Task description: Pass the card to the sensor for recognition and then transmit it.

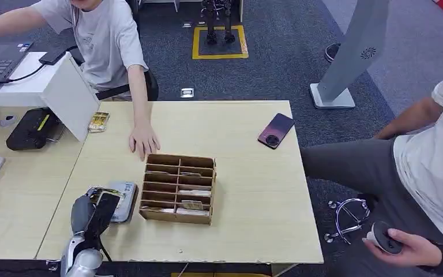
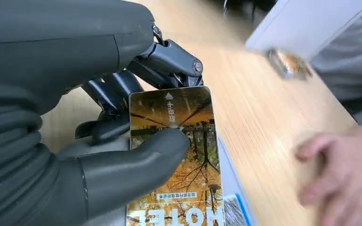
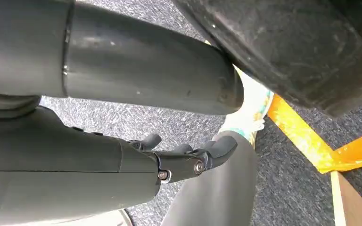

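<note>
My left hand hovers at the table's near left and pinches a hotel card between the thumb and the dark fingers. The card shows an autumn tree picture and the word HOTEL. It lies over the grey, blue-edged sensor, which sits on the table just beyond the hand, left of the wooden box. My right hand hangs beside my body above the carpet, fingers loosely extended and holding nothing.
A wooden slotted box holding cards stands mid-table. A person's hand rests just behind it. A dark phone lies at the far right, another card near a white stand. A seated person is right of the table.
</note>
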Controlling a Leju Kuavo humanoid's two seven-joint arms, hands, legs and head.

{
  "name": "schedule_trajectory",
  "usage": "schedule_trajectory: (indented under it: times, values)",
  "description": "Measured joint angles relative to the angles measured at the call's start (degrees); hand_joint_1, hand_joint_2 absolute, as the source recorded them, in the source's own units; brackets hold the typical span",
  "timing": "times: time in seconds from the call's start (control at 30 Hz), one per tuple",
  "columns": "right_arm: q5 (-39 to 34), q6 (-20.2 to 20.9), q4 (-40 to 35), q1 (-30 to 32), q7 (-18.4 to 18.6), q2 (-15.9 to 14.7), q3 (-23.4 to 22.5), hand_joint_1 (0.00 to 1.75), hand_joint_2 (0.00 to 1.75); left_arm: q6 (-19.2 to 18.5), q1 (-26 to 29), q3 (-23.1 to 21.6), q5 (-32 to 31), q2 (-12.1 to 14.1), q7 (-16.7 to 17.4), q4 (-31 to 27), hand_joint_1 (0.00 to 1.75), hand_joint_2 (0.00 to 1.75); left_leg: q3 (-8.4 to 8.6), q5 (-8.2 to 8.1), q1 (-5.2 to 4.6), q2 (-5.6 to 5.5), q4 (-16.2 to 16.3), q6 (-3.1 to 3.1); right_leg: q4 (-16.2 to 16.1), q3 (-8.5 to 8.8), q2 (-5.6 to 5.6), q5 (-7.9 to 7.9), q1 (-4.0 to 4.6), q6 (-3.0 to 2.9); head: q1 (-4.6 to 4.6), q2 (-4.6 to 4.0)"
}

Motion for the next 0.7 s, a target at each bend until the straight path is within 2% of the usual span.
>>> schedule_trajectory:
  times: [0.17, 0.2, 0.23, 0.27, 0.37, 0.5, 0.6, 0.7]
  values:
    - [0.0, -0.04, 0.0, 0.0, -0.02, 0.0, 0.0, 0.0, 0.0, -0.77, 0.05, 0.12, 1.09, -0.07, -0.24, -0.13, 1.75, 1.75, 0.0, 0.0, 0.0, 0.0, 0.0, 0.0, 0.0, 0.0, 0.0, 0.0, 0.0, 0.0, 0.0, 0.0]
    - [0.04, -0.17, 0.0, 0.01, -0.09, 0.0, 0.02, 0.0, 0.0, -8.41, 0.62, 1.4, 13.23, -1.08, -2.13, -2.03, 1.75, 1.75, -0.01, 0.02, 0.0, 0.0, 0.0, 0.02, 0.0, 0.0, -0.01, 0.0, 0.0, 0.0, 0.0, 0.0]
    - [0.15, -0.26, 0.0, 0.02, -0.13, 0.0, 0.02, 0.0, 0.0, -10.47, 1.02, 1.93, 17.37, -1.47, -2.82, -3.1, 1.75, 1.75, -0.02, 0.02, 0.0, 0.0, 0.0, 0.02, 0.0, -0.01, -0.01, 0.01, 0.0, 0.01, 0.0, 0.0]
    - [0.33, -0.48, 0.0, 0.06, -0.39, 0.0, 0.11, 0.0, 0.0, -13.04, 1.89, 2.34, 26.68, -2.71, -5.41, -6.98, 1.75, 1.75, -0.06, 0.06, 0.0, 0.02, 0.01, 0.03, 0.0, -0.05, 0.02, 0.03, 0.0, 0.03, 0.02, 0.0]
    - [1.0, -0.74, 0.0, -0.03, -0.37, 0.0, 0.35, 0.0, 0.0, -12.04, -0.32, 2.6, 35.63, -3.02, -6.91, -14.27, 1.75, 1.75, -0.06, 0.07, 0.0, -0.02, 0.02, 0.03, 0.0, -0.04, -0.02, 0.05, 0.0, 0.03, 0.0, 0.0]
    - [1.84, -0.7, -0.02, -0.35, 0.07, 0.0, 0.79, 0.0, 0.0, -8.73, -5.92, 3.46, 38.08, -2.49, -7.2, -16.29, 1.75, 1.75, -0.04, 0.1, 0.02, -0.01, 0.01, 0.01, 0.02, -0.04, -0.01, 0.09, 0.02, -0.03, 0.0, 0.0]
    - [2.05, -0.57, -0.11, -0.42, 0.2, 0.0, 1.0, 0.0, 0.0, -5.71, -8.1, 3.61, 36.19, -1.84, -7.59, -16.24, 1.75, 1.75, -0.08, 0.11, 0.03, -0.02, 0.02, 0.02, 0.02, -0.07, -0.02, 0.08, 0.03, -0.03, 0.0, 0.0]
    - [2.16, 0.26, -0.15, -0.79, 0.22, 0.0, 1.42, 0.0, 0.0, 0.8, -10.89, 3.59, 27.54, -0.7, -9.23, -15.42, 1.75, 1.75, -0.07, 0.11, 0.02, -0.01, 0.02, 0.02, 0.02, -0.08, 0.01, 0.09, 0.03, -0.03, -0.02, 0.0]
